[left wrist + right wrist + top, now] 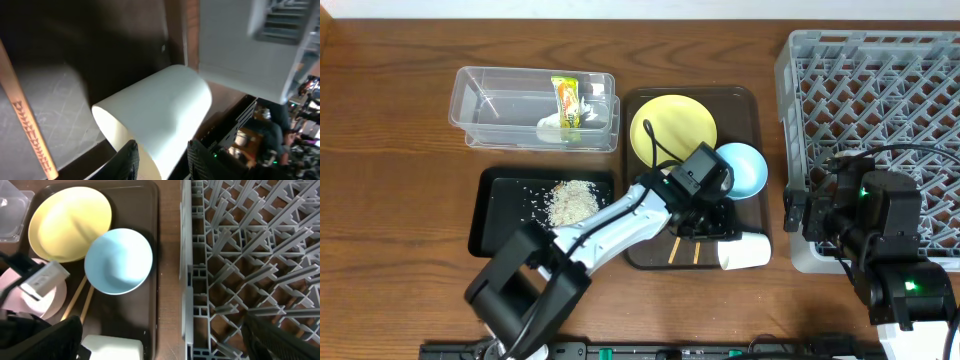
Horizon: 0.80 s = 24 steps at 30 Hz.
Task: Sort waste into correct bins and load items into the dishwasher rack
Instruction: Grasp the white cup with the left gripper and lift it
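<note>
- The cup lies on its side at the near right corner of the brown tray, its open mouth turned toward the left wrist camera.
- The left tool is at the cup's mouth with its fingers apart, one on each side of the near rim and not clamped on anything.
- The step in hand looks like picking up the cup to load it into the rack.
- The next move probably calls for closing on the rim. Then comes a lift clear of the tray's lip and a carry to the right, over the rack's wall.
- A round cup lying loose may roll as the fingers close, so a square, gentle pinch seems wise.
- A chopstick lies just left of the cup; it carries a printed pattern I cannot read.
- The blue bowl and yellow plate sit further back on the same tray, not yet loaded.
- The right tool hangs over the near left corner of the rack, fingers wide apart and holding nothing.
- On the far left of the worktop, the clear tub holds the wrapper and the paper scrap. The black tray holds the rice scraps.
- The wrapper's print is too small to read, and no other writing shows except the chopstick's print.
</note>
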Motion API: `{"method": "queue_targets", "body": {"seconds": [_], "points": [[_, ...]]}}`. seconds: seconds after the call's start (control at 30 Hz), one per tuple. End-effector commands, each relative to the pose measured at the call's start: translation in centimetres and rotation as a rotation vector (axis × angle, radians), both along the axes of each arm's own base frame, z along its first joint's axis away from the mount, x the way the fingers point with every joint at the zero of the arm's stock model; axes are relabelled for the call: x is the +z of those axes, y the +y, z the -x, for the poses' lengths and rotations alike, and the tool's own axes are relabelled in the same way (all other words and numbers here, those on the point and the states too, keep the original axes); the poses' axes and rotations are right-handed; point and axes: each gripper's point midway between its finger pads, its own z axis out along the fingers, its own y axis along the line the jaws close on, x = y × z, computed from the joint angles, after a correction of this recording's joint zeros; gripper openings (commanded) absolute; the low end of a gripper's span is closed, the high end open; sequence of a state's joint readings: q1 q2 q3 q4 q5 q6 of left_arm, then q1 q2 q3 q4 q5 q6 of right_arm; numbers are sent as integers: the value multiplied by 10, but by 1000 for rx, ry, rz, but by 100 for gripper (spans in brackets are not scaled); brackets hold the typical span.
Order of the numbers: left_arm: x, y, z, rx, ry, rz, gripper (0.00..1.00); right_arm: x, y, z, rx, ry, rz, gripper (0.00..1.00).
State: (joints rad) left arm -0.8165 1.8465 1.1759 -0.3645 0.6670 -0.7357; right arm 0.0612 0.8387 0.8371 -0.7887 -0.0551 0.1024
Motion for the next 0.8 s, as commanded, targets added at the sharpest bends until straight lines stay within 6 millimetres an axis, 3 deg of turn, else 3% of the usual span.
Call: {"method": "queue_targets", "body": {"seconds": [0.0, 0.1, 0.2, 0.57, 0.77], "points": [[-5, 0, 9, 20, 85, -10, 36, 7, -4, -2, -12, -17, 1, 99], [-5, -1, 12, 28, 112, -9, 35, 7, -4, -2, -12, -17, 1, 99], [-1, -5, 16, 20, 139, 13, 26, 7, -4, -2, -12, -17, 1, 99], [1, -19, 35, -28, 140, 29, 26, 7, -4, -2, -12, -17, 0, 99], [-8, -16, 26, 4, 83, -16, 25, 7, -4, -2, -12, -16, 0, 99]]}}
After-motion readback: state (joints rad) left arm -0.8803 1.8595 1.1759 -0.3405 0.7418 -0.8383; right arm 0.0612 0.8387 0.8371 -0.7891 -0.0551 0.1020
